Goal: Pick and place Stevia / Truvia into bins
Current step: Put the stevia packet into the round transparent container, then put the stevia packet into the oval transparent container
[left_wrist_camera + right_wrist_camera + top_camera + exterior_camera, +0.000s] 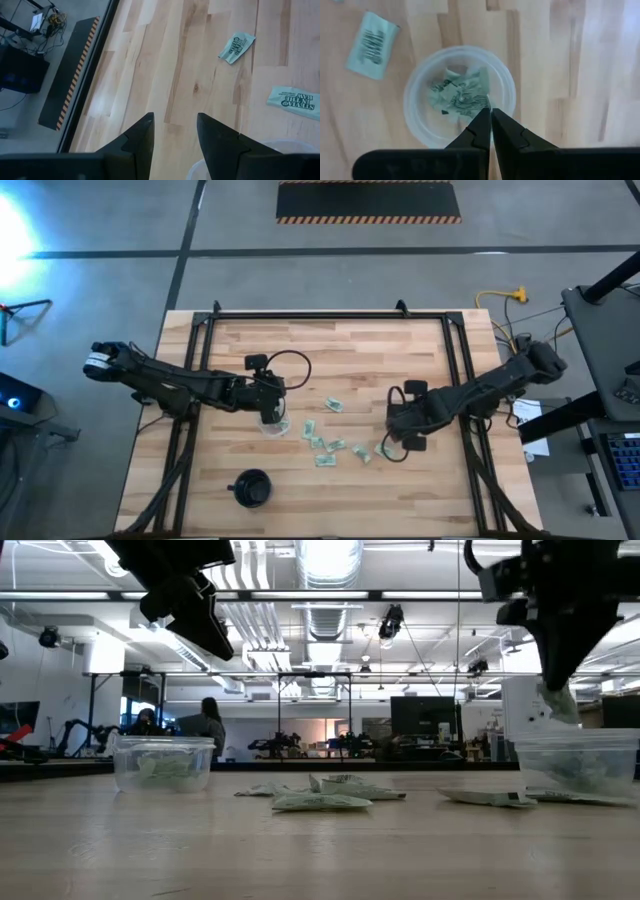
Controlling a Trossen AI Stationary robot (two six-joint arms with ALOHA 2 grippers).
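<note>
Two clear cups serve as bins. The right hand (490, 111) hangs over one cup (420, 75), fingers pinched on a packet (479, 80); release squarely above it. The left hand (174, 131), fingers narrowly parted and holding nothing, hovers by the other cup (163, 762). Loose packets (328, 446) dot the wooden table (360, 360); workshop beyond.

One camera looks straight down on the tabletop (400, 360); one sits level with it; each wrist camera peers closely past its gripper.
</note>
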